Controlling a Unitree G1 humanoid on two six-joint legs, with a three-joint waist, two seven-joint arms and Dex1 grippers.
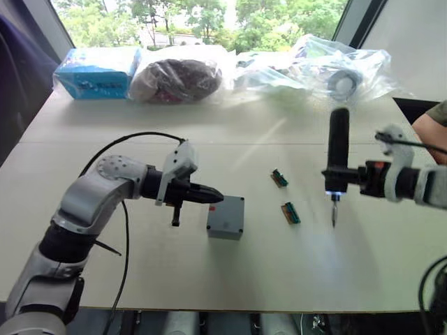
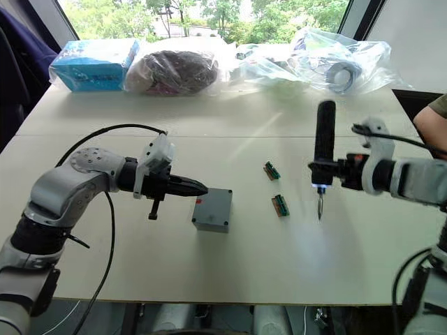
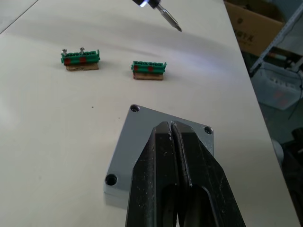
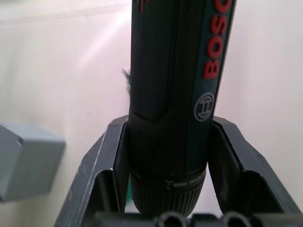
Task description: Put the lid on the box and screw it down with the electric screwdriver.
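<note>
The grey box stands mid-table with the lid lying flat on top, screw holes showing at its corners. A small red mark sits on the lid near its left edge. My left gripper is shut with nothing in it, and its tips reach over the lid from the left; contact cannot be judged. To the right, my right gripper is shut on the electric screwdriver. It is held upright above the table, bit down and tip light on, well clear of the box.
Two small green connectors lie between the box and the screwdriver. A blue packet and clear plastic bags line the table's far edge. A person's arm shows at the right.
</note>
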